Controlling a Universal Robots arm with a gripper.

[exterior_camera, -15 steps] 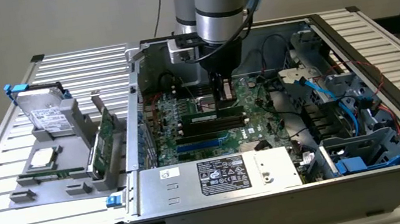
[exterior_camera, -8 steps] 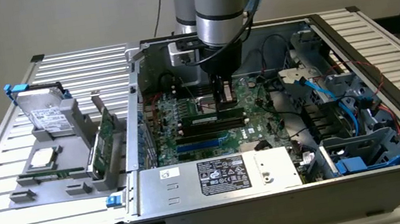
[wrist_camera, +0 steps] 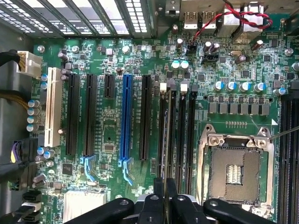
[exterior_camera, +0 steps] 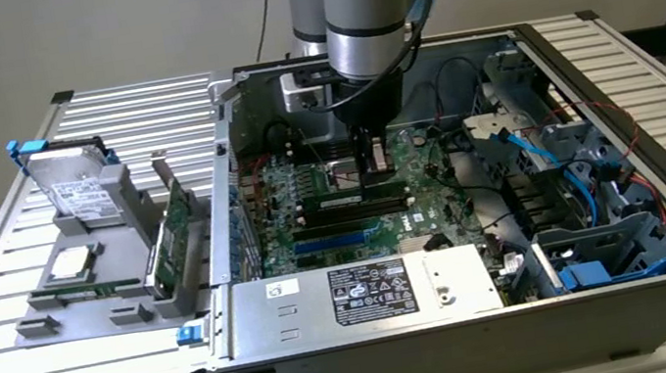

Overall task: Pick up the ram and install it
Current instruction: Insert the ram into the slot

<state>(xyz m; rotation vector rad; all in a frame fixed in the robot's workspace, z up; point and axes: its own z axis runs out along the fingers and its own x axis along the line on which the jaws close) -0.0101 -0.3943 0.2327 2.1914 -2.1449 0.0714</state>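
The gripper (exterior_camera: pixel 371 173) hangs inside the case (exterior_camera: pixel 464 357), pinching what looks like the ram (wrist_camera: pixel 165 184) edge-on over the black memory slots (wrist_camera: pixel 182 135). Slight misalignment could jam it against a latch (wrist_camera: pixel 163 87). Loose cables (exterior_camera: pixel 537 154) lie at its 3 o'clock in the exterior view.

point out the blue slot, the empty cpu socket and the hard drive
blue slot (wrist_camera: pixel 125 116), wrist view, middle of its length
cpu socket (wrist_camera: pixel 236 173), wrist view, centre of its pin field
hard drive (exterior_camera: pixel 79 192), exterior view, middle of its labelled face

A matt grey metal case (exterior_camera: pixel 463 345) holds a glossy green motherboard (wrist_camera: pixel 112 135) with smooth plastic slots (wrist_camera: pixel 125 116).
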